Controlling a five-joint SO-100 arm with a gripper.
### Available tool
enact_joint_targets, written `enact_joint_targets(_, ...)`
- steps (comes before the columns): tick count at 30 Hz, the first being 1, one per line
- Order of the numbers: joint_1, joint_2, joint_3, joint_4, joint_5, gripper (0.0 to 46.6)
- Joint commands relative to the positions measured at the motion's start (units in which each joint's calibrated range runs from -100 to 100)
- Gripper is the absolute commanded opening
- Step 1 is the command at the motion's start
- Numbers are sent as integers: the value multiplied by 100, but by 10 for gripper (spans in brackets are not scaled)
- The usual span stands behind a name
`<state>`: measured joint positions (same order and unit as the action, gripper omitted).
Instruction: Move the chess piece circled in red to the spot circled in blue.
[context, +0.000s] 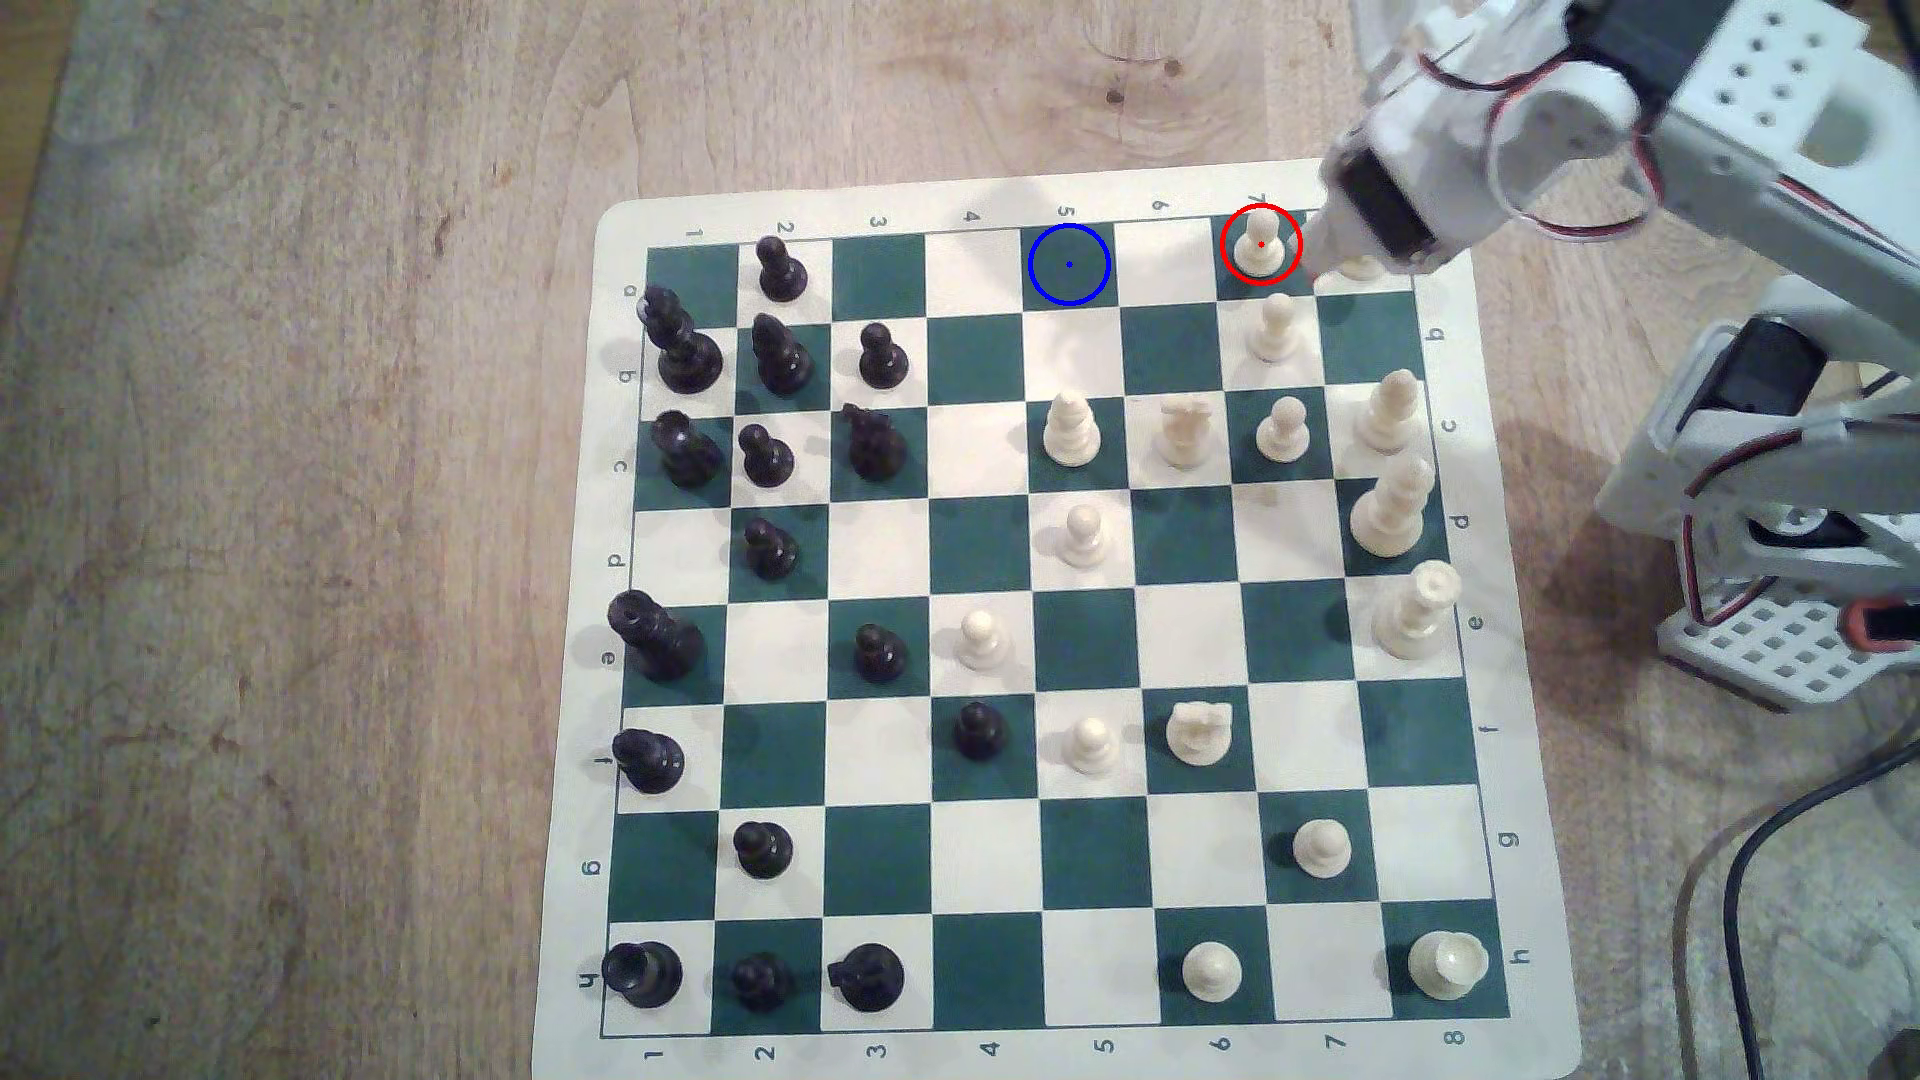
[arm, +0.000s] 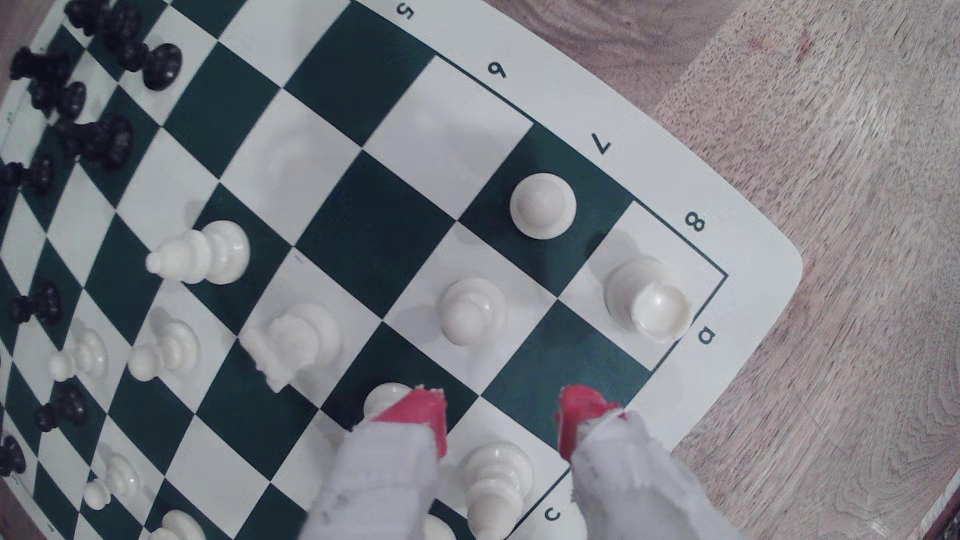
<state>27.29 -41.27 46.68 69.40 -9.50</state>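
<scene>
Exterior view: going left to right along the far row of the board (context: 623, 223), the spot (context: 1069, 264), a green square ringed in blue, is being shown empty; one bare white square is lying between it and the red-ringed green square, where the chess piece (context: 1260, 246) is standing upright. Just beside it on this view's right, the pincer (context: 1314, 272) is being held above the board's far corner.

In the wrist view the pincer (arm: 501, 423) is being held partly open, its red-tipped fingers (arm: 426, 415) gripping nothing, and the chess piece (arm: 543, 206) is lying ahead of them, apart, next to a rook (arm: 647, 298) in the corner. The approach is judged to be the step in hand. Next, the fingers are to be lowered around the pawn's collar without the rook being knocked.
</scene>
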Motion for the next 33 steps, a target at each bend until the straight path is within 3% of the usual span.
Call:
enact_joint_targets(1,-34,366,-461,-298,63,113)
enact_joint_targets(33,177,2183,-561,-1592,303,113)
